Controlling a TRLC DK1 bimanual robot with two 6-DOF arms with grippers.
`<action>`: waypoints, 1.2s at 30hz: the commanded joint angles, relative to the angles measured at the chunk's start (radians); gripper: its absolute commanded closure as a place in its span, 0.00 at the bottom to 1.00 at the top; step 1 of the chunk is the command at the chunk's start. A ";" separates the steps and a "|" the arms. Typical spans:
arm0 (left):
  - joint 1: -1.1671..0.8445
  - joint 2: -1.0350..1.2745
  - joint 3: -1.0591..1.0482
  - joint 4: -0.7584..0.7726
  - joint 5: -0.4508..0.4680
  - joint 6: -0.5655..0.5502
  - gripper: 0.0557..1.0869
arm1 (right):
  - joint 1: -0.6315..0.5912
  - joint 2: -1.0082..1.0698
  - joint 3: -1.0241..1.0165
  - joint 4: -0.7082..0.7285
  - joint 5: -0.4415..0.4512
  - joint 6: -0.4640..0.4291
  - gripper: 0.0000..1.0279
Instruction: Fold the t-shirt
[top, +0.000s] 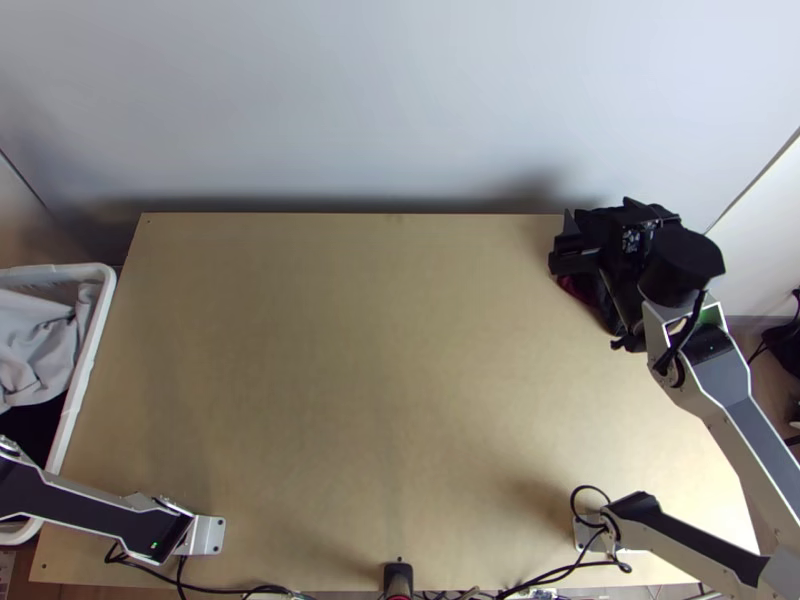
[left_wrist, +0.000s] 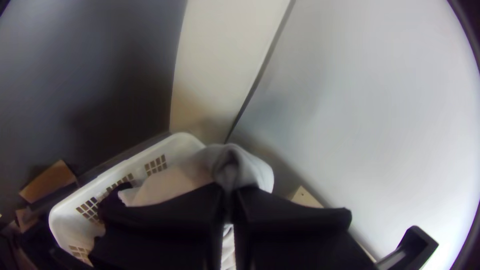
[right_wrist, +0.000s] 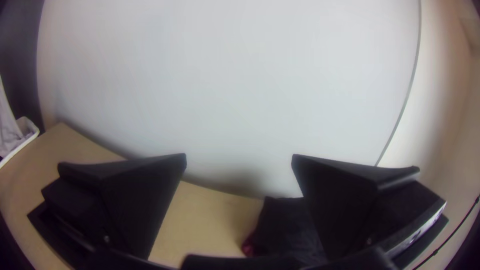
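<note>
In the left wrist view, my left gripper is shut on a bunched light grey cloth, which bulges above the fingertips and trails over the white basket. Whether this is the t-shirt I cannot tell. My right gripper is above the table's far right corner, over a dark bundle of cloth with a dark red patch. The right wrist view has my right gripper open, its fingers wide apart with nothing between their tips; the dark cloth lies lower down, partly hidden by one finger.
A white basket holding light grey cloth and something dark stands at the table's left edge. The wooden table has a pale wall behind it. Black cables run along its near edge.
</note>
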 joint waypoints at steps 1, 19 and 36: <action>-0.056 -0.046 0.131 -0.061 0.012 -0.028 0.96 | -0.009 -0.050 -0.043 -0.001 0.001 0.005 0.05; -0.512 -0.221 -0.045 -0.225 -0.032 -0.132 0.96 | -0.092 -0.203 -0.132 -0.018 0.003 0.005 0.05; -1.329 -0.351 -0.530 -0.061 -0.382 -0.293 0.96 | -0.172 -0.317 -0.219 -0.038 0.003 0.008 0.05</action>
